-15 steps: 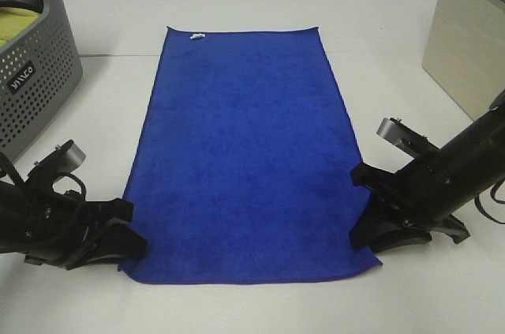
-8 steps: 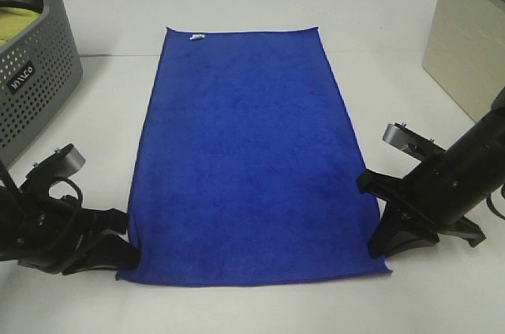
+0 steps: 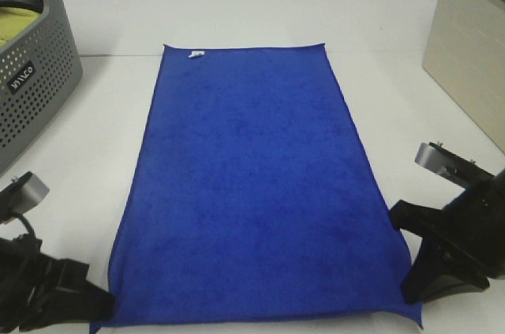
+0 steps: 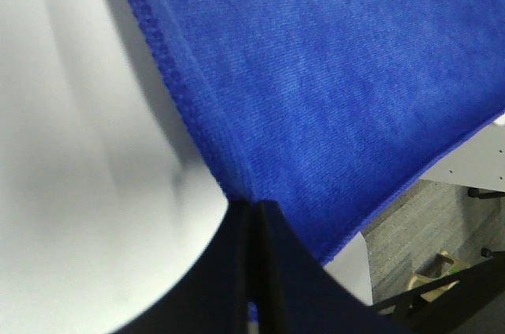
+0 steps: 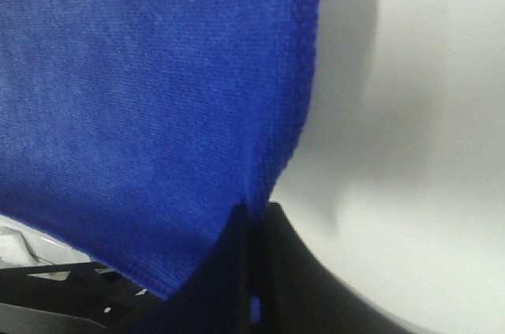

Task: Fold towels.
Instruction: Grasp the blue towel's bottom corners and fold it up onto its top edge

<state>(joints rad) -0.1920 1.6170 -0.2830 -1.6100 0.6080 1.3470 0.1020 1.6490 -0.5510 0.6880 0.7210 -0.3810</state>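
Note:
The royal-blue towel [image 3: 252, 192] lies spread lengthwise on the white table, its small white tag [image 3: 196, 54] at the far left corner. My left gripper [image 3: 99, 310] is shut on the towel's near left corner, my right gripper [image 3: 410, 294] on the near right corner. In the left wrist view the closed left gripper [image 4: 252, 215] pinches the stitched edge of the towel [image 4: 339, 89], which is raised off the table. The right wrist view shows the same: the right gripper [image 5: 252, 215] is clamped on the towel [image 5: 150, 97] at its hem.
A grey perforated basket [image 3: 35, 73] stands at the far left with a yellow-green cloth [image 3: 16, 26] inside. A beige box [image 3: 469, 42] stands at the far right. Bare white table [image 3: 252, 2] lies beyond the towel and along both its long sides.
Both grippers shut on the near corners and drew back toward the table's front edge. The whole towel slid that way with them and its near end spread wider.

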